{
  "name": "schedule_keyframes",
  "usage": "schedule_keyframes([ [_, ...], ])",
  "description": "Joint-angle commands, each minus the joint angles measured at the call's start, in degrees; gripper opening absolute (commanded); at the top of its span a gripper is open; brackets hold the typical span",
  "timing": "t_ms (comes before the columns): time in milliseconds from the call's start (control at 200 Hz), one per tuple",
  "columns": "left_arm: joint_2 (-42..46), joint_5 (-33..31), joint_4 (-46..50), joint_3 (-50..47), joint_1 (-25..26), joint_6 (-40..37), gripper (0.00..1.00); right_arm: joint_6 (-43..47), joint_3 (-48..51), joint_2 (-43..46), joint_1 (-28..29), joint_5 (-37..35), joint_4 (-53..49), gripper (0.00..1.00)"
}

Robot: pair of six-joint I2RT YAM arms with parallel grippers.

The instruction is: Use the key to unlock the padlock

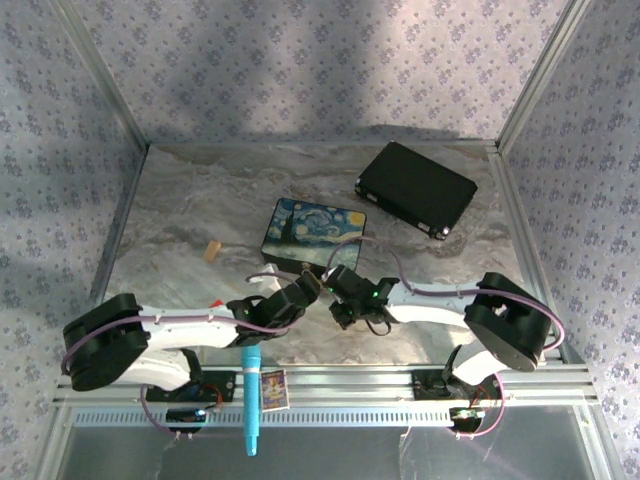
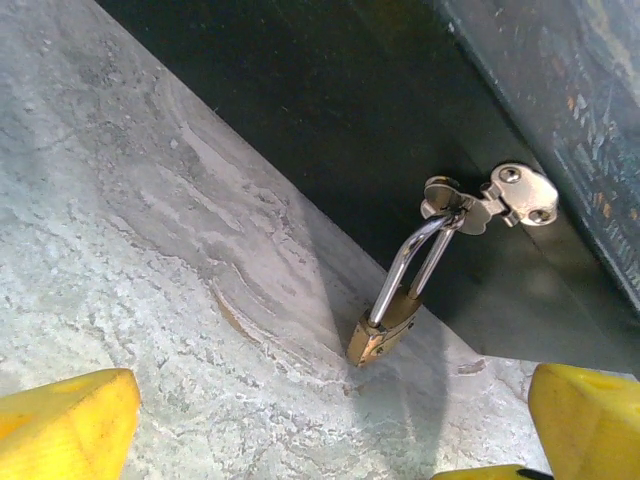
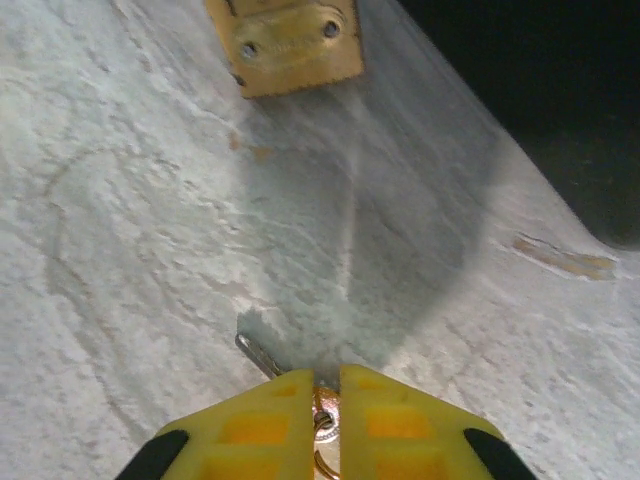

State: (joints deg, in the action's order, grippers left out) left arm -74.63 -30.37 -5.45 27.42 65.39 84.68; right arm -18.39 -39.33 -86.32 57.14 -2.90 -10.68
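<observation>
Padlock (image 2: 383, 335) is hanging from a latch (image 2: 505, 195), its body touching the worktop (image 2: 150, 250). Your right claw (image 3: 326, 385) is pinching the key (image 3: 258, 355), blade sticking out sideways, so it is risking slipping; your left claw (image 2: 330, 430) is gaping wide, steadying nothing.

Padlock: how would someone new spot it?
Find the painted box with the swirly blue night sky. On its dark side a small brass padlock hangs from a silver clasp, its corner on the table. Unlike the plain tan block nearby, it has a shiny silver loop.
</observation>
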Motion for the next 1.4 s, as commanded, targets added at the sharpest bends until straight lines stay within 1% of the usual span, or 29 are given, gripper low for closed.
schedule_keyframes([
  [0, 2.3, -2.41, 2.15, -0.3, 0.45, 1.11, 0.99, -4.04, 5.95, 0.22, -1.92, 9.06, -2.55, 0.07],
  [140, 3.04, -2.41, 2.25, 0.0, 0.45, -0.13, 0.96, -5.81, 6.46, 4.82, -4.7, 13.46, -0.23, 0.04],
  [190, 2.95, -2.29, 1.71, 0.17, 0.45, -0.5, 0.92, -6.3, 6.17, 5.86, -5.47, 14.66, 0.04, 0.04],
  [280, 2.54, -0.56, -0.5, 0.17, 0.45, -0.88, 0.83, -7.7, 5.94, 6.89, -6.87, 17.29, 1.41, 0.03],
  [330, 2.47, 0.74, -1.71, 0.18, 0.45, -0.63, 0.81, -8.48, 5.74, 7.35, -7.41, 18.49, 2.05, 0.02],
  [500, 2.41, 5.06, -5.41, 0.74, 0.44, 1.65, 0.77, -10.49, 6.67, 9.64, -8.34, 18.23, 3.42, 0.0],
  [635, 2.49, 5.77, -2.92, 2.19, 0.45, 1.56, 0.76, -9.54, 6.78, 9.96, -7.4, 14.82, 1.0, 0.0],
  [670, 2.47, 5.69, -2.49, 2.25, 0.45, 1.61, 0.76, -8.97, 6.42, 10.04, -6.74, 13.17, -0.35, 0.06],
  [725, 2.55, 5.46, -2.32, 2.03, 0.45, 1.61, 0.76, -7.48, 5.4, 9.73, -5.28, 11.16, -2.66, 0.2],
  [755, 2.39, 5.4, -2.19, 1.94, 0.45, 1.71, 0.76, -6.96, 4.65, 9.18, -4.4, 10.2, -3.65, 0.27],
  [805, 2.3, 5.16, -1.91, 1.78, 0.45, 1.87, 0.76, -6.56, 3.57, 8.28, -3.25, 8.49, -5.22, 0.3],
  [904, 1.89, 4.97, -1.68, 1.76, 0.44, 2.18, 0.76, -6.69, 2.48, 6.48, -1.98, 6.68, -6.4, 0.32],
  [1004, 1.71, 4.63, -1.53, 1.65, 0.46, 2.35, 0.76, -7.48, 2.15, 5.45, -0.79, 3.23, -7.05, 0.33],
  [1309, 1.51, 3.4, 0.25, 2.02, 0.44, 2.23, 0.76, -7.85, 1.14, 0.38, -0.02, 4.23, -2.34, 0.33],
  [1394, 1.33, 3.2, 0.42, 1.86, 0.36, 2.41, 0.76, -7.71, -0.17, -1.25, 0.27, 3.86, -3.03, 0.3],
])
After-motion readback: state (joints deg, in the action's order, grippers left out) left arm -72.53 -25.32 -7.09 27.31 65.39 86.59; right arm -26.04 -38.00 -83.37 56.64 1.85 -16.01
